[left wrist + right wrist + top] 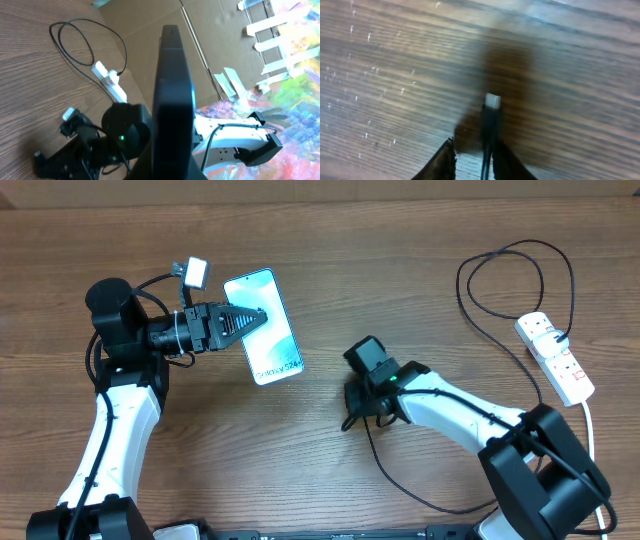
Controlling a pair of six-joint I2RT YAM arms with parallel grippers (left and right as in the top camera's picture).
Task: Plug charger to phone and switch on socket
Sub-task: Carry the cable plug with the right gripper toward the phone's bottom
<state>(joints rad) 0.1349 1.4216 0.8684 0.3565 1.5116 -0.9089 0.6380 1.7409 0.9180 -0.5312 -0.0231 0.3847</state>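
Observation:
My left gripper (246, 320) is shut on the phone (266, 326), which has a light blue screen and is held off the table, tilted. In the left wrist view the phone (174, 90) stands edge-on as a dark slab between the jaws (172, 167). My right gripper (358, 410) points down at the table centre, part open around the charger (385, 465) just behind its connector. The connector tip (492, 101) sticks out past the fingers (472, 157), a little above the wood. The socket (557, 357) lies at the far right with a white plug in it.
The charger's black cable loops widely at the back right (510, 275) and trails along the front edge under my right arm. The socket's thick white cord (592, 430) runs off the front right. Cardboard panels (210, 45) stand beyond the table.

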